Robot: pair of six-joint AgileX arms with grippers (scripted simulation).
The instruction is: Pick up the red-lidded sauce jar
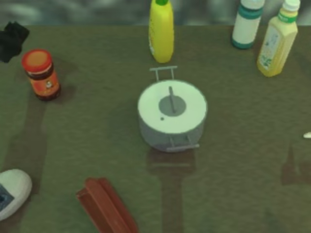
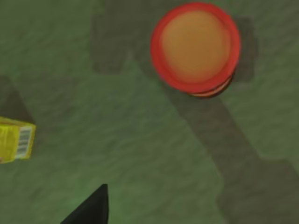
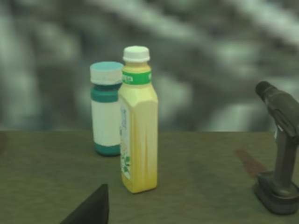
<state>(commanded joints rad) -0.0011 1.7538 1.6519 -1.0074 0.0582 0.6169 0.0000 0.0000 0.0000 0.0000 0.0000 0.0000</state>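
Note:
The red-lidded sauce jar (image 1: 41,73) stands upright at the table's far left, a small dark jar with an orange-red label. My left gripper (image 1: 12,40) is the black shape hovering just beyond it, near the far-left corner, apart from the jar. In the left wrist view the round red lid (image 2: 195,46) is seen from straight above, and one dark fingertip (image 2: 93,207) shows well to the side with nothing held. The left gripper looks open. Only a pale sliver of my right arm (image 1: 307,135) shows at the table's right edge. One of its fingertips (image 3: 96,205) shows, holding nothing.
A white round lidded pot (image 1: 172,114) sits mid-table. A tall yellow bottle (image 1: 161,29) stands behind it. A teal-banded white bottle (image 1: 247,24) and a green-collared yellow bottle (image 1: 277,43) stand far right. A reddish-brown box (image 1: 107,206) and a white shoe-like thing (image 1: 12,191) lie near the front left. A dark drill (image 3: 280,154) shows in the right wrist view.

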